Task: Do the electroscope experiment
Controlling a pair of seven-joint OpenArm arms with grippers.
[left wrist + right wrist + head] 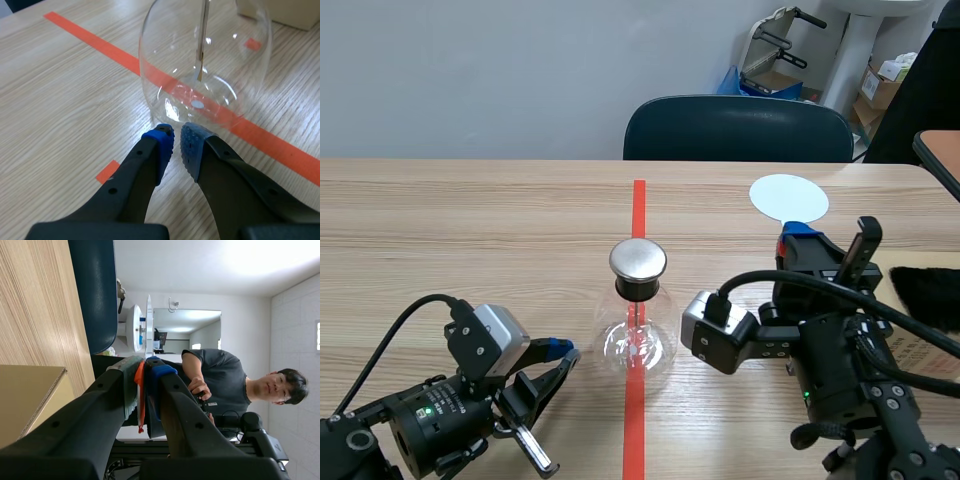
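Observation:
The electroscope, a clear glass flask [638,340] with a round metal cap [638,259] and a thin rod inside, stands on the red tape line at the table's middle. Low at the left, my left gripper [560,352] lies with its blue pads nearly touching and nothing between them. In the left wrist view the flask [205,60] is just ahead of that gripper [176,144], close to its base. At the right, my right gripper [798,240] is tilted up and shut on a thin orange-red strip [141,400], pressed between the pads [162,372].
A white disc [788,197] is held up in my right gripper. A black furry cloth [925,293] rests on a cardboard box at the right edge. A dark chair [738,130] stands behind the table. A person [225,385] is in the background.

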